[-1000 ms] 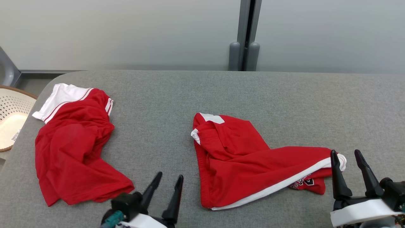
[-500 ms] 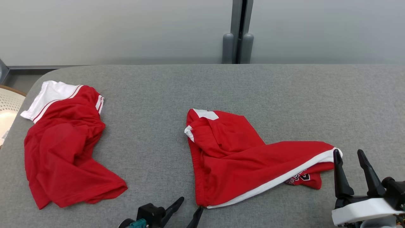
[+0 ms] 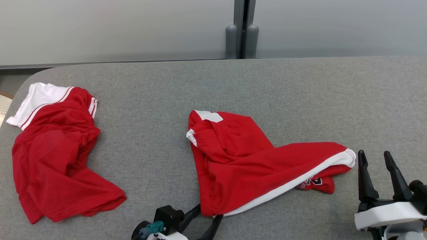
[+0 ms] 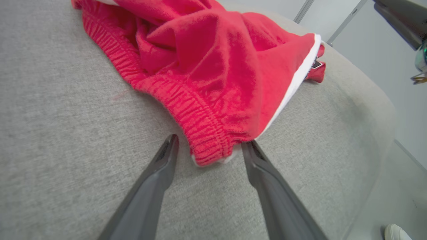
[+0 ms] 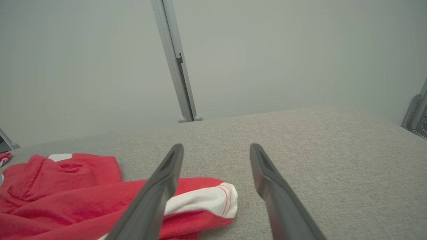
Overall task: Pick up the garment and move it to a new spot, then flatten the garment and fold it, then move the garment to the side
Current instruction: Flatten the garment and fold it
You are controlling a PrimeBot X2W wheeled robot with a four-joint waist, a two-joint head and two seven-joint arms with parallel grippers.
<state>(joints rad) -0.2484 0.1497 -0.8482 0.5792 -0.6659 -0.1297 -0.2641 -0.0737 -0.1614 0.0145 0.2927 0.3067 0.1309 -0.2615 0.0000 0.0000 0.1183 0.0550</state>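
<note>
Between spread left jaws lies the garment (image 4: 213, 66), ungripped; right jaws spread beside it.

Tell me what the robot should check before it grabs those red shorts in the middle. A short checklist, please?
1. Left gripper open: ok.
2. Waistband corner of the red shorts between its fingers: ok.
3. Right gripper open: ok.
4. White hem between the right gripper's fingers: not ok, it lies just beside them.
5. Second red garment apart from the shorts: ok.
6. Left fingertips clear of the table: cannot tell.
</note>
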